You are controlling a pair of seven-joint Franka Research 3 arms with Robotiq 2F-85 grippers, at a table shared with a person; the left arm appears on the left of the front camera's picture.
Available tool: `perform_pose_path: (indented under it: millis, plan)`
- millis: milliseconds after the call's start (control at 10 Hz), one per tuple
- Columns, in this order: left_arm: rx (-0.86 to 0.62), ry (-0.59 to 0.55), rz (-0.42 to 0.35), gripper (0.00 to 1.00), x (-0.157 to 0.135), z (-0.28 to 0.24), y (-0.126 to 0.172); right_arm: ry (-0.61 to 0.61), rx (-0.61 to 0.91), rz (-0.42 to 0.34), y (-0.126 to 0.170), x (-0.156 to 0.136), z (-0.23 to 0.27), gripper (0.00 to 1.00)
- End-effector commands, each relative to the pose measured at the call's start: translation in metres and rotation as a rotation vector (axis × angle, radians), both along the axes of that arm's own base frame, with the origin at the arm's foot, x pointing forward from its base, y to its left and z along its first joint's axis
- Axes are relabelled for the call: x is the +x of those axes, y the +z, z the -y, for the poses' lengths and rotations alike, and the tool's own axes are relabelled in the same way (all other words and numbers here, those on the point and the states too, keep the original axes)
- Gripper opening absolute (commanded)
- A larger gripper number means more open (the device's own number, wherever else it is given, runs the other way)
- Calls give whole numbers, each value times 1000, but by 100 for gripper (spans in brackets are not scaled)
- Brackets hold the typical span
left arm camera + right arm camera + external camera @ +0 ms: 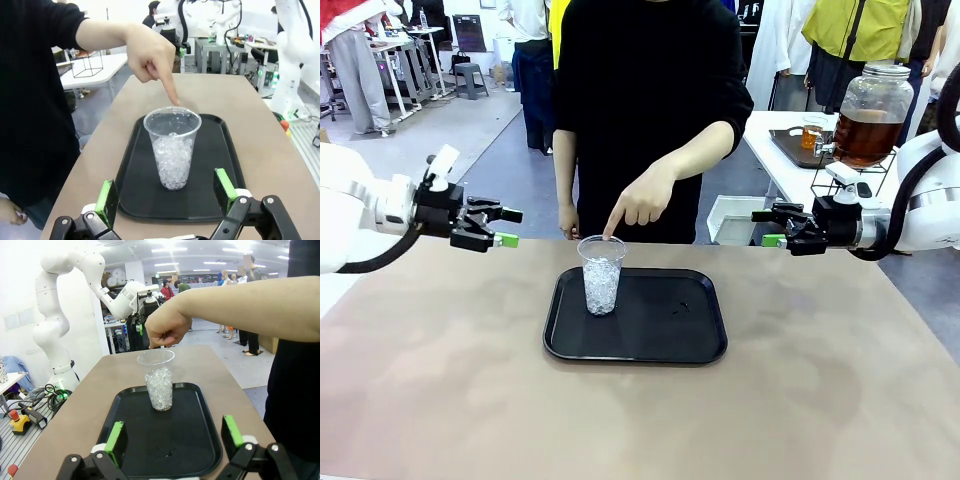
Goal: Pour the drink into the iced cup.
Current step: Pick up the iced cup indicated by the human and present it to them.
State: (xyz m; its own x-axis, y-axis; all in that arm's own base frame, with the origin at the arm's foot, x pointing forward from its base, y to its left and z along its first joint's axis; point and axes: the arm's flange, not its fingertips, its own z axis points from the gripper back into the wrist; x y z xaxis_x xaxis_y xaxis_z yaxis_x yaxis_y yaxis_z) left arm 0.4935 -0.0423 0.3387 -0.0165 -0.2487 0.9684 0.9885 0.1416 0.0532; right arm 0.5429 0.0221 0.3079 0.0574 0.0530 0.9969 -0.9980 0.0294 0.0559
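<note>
Step in hand: pouring has not begun. The cup (pixel 601 275) stands upright at the left part of the tray (pixel 700 340), filled with ice (pixel 172 162) to roughly two thirds. No liquid can be made out in it. The drink (pixel 865 138) sits in the jar (pixel 873 100), on a stand on a side table (pixel 775 150) beyond the right arm, well apart from the cup.

Grippers: the left gripper (pixel 508 227) hangs above the table (pixel 440 400) left of the tray, jaws apart, nothing between them. The right gripper (pixel 767 228) hangs to the right of the tray, likewise apart and empty. Both point inward toward the cup.

Person: a hand (pixel 642 200) reaches over the far side of the tray, forefinger (pixel 170 92) pointing down at the cup's rim.

Next move, as judged: cup and drink must be brought together, most likely by taking the cup to the jar's spigot (pixel 823 149). That calls for a light, level grasp around the thin clear wall, low enough to clear the person's finger, with the cup kept upright so the ice stays in.

Views compared: the front view gives the jar, the drink's level and both grippers' standing either side of the tray. The left wrist view frames the cup between its green pads (pixel 107 196) and puts the fingertip at the far rim; whether it touches cannot be told. The right wrist view places the cup farther off, past a bare stretch of tray, with the hand above it.
</note>
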Motion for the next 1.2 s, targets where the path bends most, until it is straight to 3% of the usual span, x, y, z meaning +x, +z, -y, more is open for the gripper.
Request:
perform_pose_path:
  millis: [0,500,800,900,1100]
  plan:
    - [-40,-13,41,100,0,10,-21,4,-1,-8,4,2,-2,100]
    - [-64,-39,29,100,3,40,-62,4,-1,-8,4,2,-2,100]
    - [-22,-41,47,100,3,44,-64,4,-1,-8,4,2,-2,100]
    - [-42,-55,4,100,2,42,-67,4,-1,-8,4,2,-2,100]
    - [-42,-55,4,100,2,42,-67,4,-1,-8,4,2,-2,100]
